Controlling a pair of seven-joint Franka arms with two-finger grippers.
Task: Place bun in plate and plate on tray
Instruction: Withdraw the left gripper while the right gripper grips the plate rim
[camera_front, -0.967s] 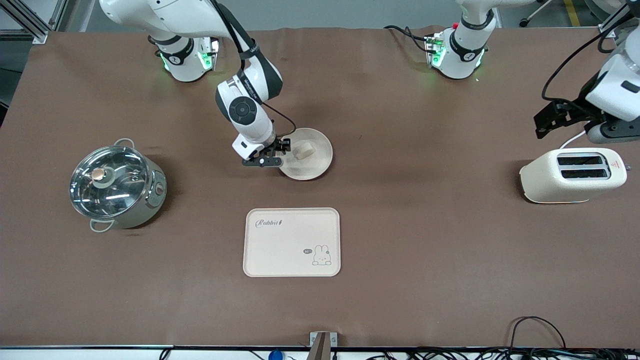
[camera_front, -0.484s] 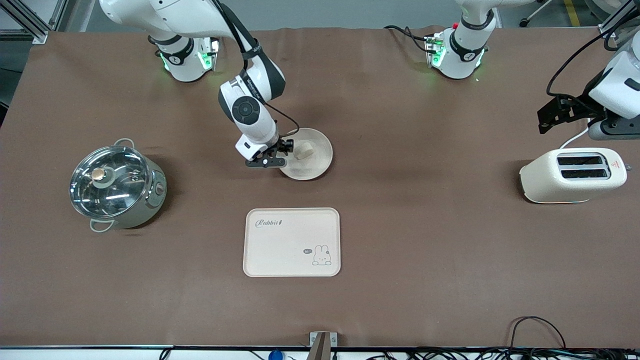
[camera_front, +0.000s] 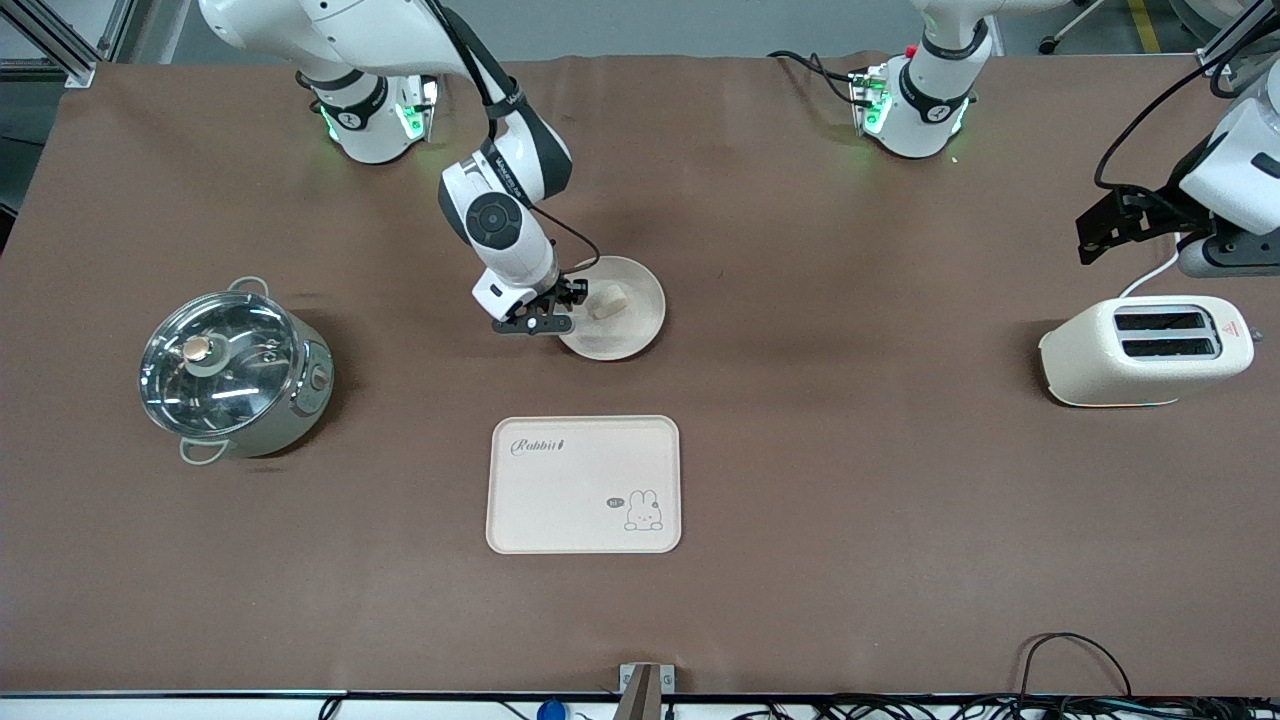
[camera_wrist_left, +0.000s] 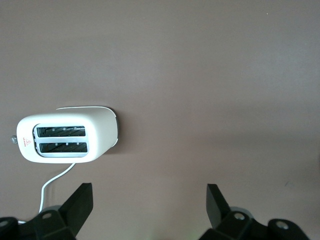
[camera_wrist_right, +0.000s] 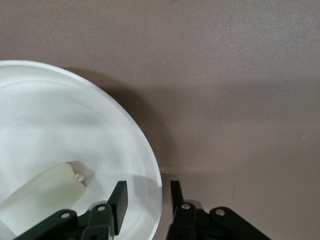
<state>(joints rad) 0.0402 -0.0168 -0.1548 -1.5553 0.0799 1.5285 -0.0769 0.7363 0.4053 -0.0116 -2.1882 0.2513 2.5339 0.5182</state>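
The round cream plate (camera_front: 632, 335) sits mid-table with the small pale bun (camera_front: 607, 301) lying in it. My right gripper (camera_front: 560, 306) is low at the plate's rim on the right arm's side. In the right wrist view it (camera_wrist_right: 148, 194) is open and straddles the rim: one finger (camera_wrist_right: 120, 199) is inside the plate (camera_wrist_right: 75, 125) next to the bun (camera_wrist_right: 45, 187), the other is outside over the table. The Rabbit tray (camera_front: 583, 485) lies bare, nearer the front camera than the plate. My left gripper (camera_front: 1088, 238) waits open and empty above the toaster, and it also shows in the left wrist view (camera_wrist_left: 150, 192).
A cream toaster (camera_front: 1145, 350) with a white cord stands at the left arm's end; it also shows in the left wrist view (camera_wrist_left: 67, 140). A steel pot with a glass lid (camera_front: 235, 370) stands at the right arm's end. Brown cloth covers the table.
My right gripper has shifted slightly toward the plate and settled over its rim. The left arm has drifted a little. The plate and the bun have stayed put.
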